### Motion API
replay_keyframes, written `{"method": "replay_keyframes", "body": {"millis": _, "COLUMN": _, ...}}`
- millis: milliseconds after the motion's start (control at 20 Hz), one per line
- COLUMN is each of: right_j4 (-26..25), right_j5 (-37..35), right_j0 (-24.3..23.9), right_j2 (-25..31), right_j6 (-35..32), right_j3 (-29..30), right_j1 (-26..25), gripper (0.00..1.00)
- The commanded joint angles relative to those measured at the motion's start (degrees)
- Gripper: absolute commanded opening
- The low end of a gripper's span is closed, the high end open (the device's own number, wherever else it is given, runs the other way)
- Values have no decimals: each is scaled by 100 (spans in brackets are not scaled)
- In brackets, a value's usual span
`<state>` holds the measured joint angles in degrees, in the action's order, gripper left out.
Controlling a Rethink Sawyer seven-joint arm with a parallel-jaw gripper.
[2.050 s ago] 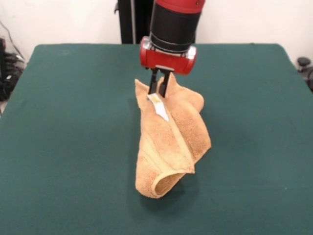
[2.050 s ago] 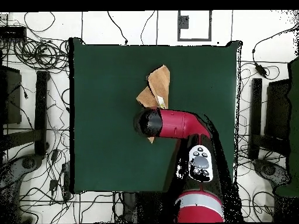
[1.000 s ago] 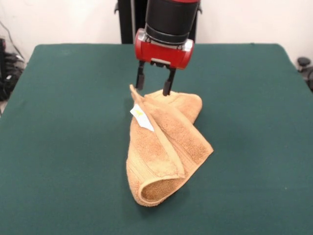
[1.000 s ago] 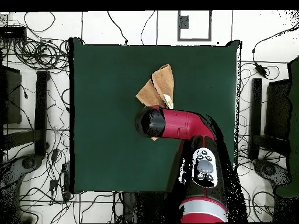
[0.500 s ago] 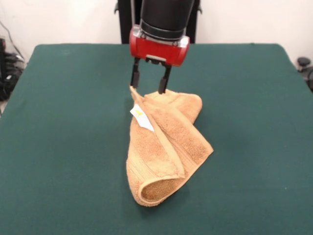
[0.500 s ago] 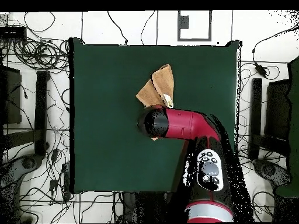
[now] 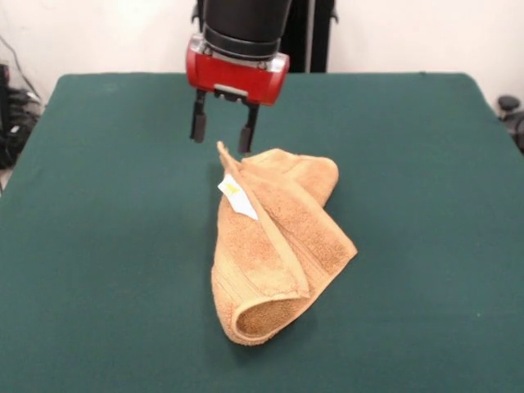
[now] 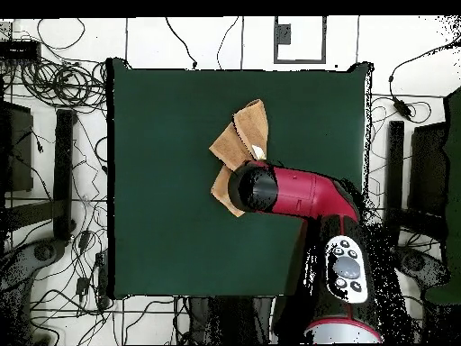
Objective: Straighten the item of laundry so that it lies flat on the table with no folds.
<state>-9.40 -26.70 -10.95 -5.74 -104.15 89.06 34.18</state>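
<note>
The towel (image 7: 278, 237) lies crumpled near the middle of the green desk (image 7: 98, 246), its near end rolled into a loop and folds running up its length (a small white tag (image 7: 237, 196) shows near the far end). Just beyond that far end, the gripper (image 7: 221, 135) hangs with its fingers (image 7: 197, 127) spread apart and empty, above the towel's raised corner, not touching the cloth.

A dark green table (image 7: 98, 246) carries one crumpled, folded tan towel (image 7: 278, 246).
</note>
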Motion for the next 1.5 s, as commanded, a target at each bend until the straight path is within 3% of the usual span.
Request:
{"method": "replay_keyframes", "body": {"millis": 50, "right_j4": -217, "right_j5": -330, "right_j0": -63, "right_j2": 846, "right_j6": 276, "right_j3": 244, "right_j1": -200, "gripper": 100}}
{"method": "replay_keyframes", "body": {"millis": 250, "right_j4": 150, "right_j5": 86, "right_j0": -478, "right_j2": 1417, "right_j6": 67, "right_j3": 549, "right_j1": -308, "gripper": 100}}
{"method": "replay_keyframes", "body": {"millis": 550, "right_j4": 243, "right_j5": 661, "right_j0": -1008, "right_j2": 2127, "right_j6": -135, "right_j3": 924, "right_j1": -566, "gripper": 100}}
{"method": "replay_keyframes", "body": {"millis": 700, "right_j4": 155, "right_j5": 768, "right_j0": -1134, "right_j2": 2236, "right_j6": -242, "right_j3": 1036, "right_j1": -589, "gripper": 100}}
{"method": "replay_keyframes", "body": {"millis": 950, "right_j4": -288, "right_j5": 833, "right_j0": -985, "right_j2": 1874, "right_j6": -211, "right_j3": 873, "right_j1": -680, "gripper": 100}}
{"method": "replay_keyframes", "body": {"millis": 1200, "right_j4": -410, "right_j5": 783, "right_j0": -1613, "right_j2": 2460, "right_j6": 335, "right_j3": 915, "right_j1": -1042, "gripper": 100}}
{"method": "replay_keyframes", "body": {"millis": 1500, "right_j4": -772, "right_j5": 820, "right_j0": -1950, "right_j2": 2948, "right_j6": 652, "right_j3": 682, "right_j1": -1537, "gripper": 100}}
